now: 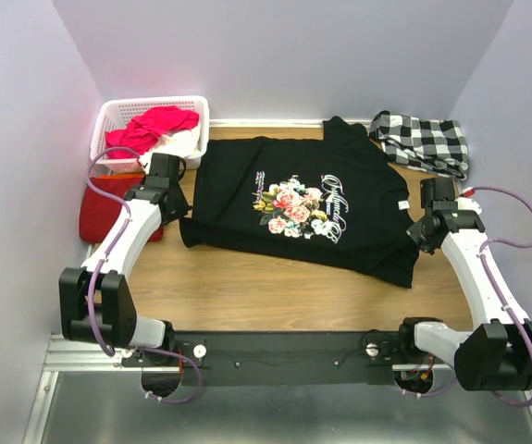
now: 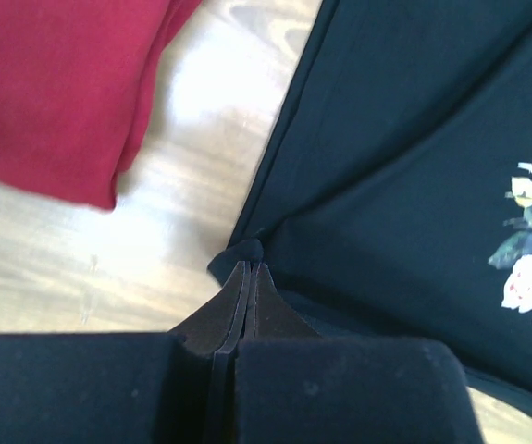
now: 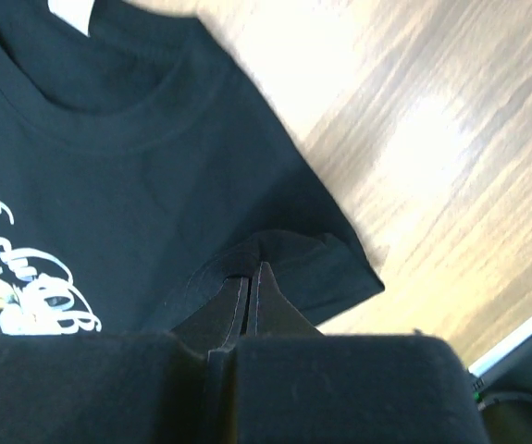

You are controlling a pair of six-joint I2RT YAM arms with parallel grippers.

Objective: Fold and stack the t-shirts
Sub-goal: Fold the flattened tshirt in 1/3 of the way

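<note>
A large black t-shirt [image 1: 303, 231] lies spread flat, print up, on a wooden table [image 1: 275, 287], neck toward the right side. The left gripper [image 2: 250, 268] is closed on a pinch of the shirt's left edge, and the right gripper [image 3: 254, 273] is closed on a raised fold of its right sleeve. This looks like the start of the first fold, and no fold is made yet. A dark-red t-shirt [image 1: 99, 208] lies just left of the black one, apparently already folded, so stacking is yet to come. Behind the black shirt's left corner a white basket [image 1: 117, 111] holds pink-red and white cloth, and behind its right corner lies a black-and-white checked cloth [image 1: 423, 139]. The chest print [image 1: 293, 205] shows pink roses with looping white script [image 1: 335, 217], too small to read. A white neck tag [image 3: 71, 11] shows no legible writing.
</note>
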